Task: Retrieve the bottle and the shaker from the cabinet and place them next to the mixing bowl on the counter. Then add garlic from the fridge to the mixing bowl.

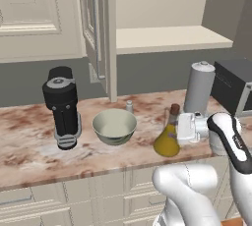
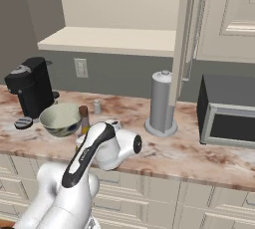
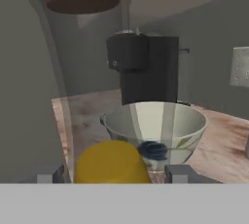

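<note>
You had the bottle (image 1: 167, 140) standing upright on the worktop (image 1: 29, 146), just right of the bowl (image 1: 114, 126) and near the front edge; yellow liquid in the lower body, brown cork on top. The end effector (image 1: 183, 127) sat at the bottle's right side, at neck height, with the arm coming in from the lower right. In the hand view the fingers (image 3: 181, 174) stood apart on either side of the yellow bottle (image 3: 111, 162) body, with the cork at the top of that frame; whether the pads actually touched the glass, you couldn't tell from these views, so call it straddling, not a confirmed clamp. The shaker (image 1: 129, 106) was already on the worktop, small and grey, just behind the bowl toward the wall. In the right view it (image 2: 97, 106) stood behind and right of the bowl (image 2: 60, 119), with the bottle (image 2: 84, 120) partly hidden by the arm. The bowl looked empty inside in the left view. The coffee maker (image 1: 62, 106) stood left of the bowl, near but apart from it. The paper towel roll (image 1: 199, 88) stood upright behind the end effector, with the microwave (image 1: 234, 86) at its right. The cabinet door (image 1: 96, 23) above was open, and its shelf (image 1: 172, 38) was bare where you could see it.
</note>
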Controlling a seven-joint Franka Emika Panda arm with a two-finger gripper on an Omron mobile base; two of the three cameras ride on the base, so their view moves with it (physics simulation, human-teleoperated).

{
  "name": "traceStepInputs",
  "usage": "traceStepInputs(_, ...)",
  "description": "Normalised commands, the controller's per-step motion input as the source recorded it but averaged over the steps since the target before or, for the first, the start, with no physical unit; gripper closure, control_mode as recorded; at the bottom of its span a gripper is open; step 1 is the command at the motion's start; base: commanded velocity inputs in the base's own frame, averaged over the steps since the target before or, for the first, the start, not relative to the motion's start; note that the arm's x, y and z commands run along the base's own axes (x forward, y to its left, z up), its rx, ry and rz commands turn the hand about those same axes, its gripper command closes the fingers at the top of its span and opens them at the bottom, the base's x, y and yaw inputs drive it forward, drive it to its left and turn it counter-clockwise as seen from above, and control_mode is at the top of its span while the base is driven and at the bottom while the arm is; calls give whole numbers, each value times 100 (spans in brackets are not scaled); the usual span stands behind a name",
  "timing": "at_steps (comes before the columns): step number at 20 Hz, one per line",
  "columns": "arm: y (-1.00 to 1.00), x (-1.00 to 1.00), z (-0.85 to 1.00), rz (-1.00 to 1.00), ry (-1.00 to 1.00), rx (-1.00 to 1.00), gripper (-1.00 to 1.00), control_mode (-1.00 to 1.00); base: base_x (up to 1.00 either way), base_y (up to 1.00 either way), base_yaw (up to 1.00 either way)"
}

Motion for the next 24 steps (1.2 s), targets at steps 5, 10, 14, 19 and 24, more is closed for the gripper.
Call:
traceStepInputs(5,0,8,-4,2,-24,0,100,-100,0,0,0)
traceStepInputs(10,0,13,0,3,-10,0,100,-100,0,0,0)
traceStepInputs(14,3,39,-3,3,7,0,100,-100,0,0,0)
traceStepInputs(19,2,43,0,2,16,1,100,-100,0,0,0)
traceStepInputs(24,0,37,-4,1,9,0,100,-100,0,0,0)
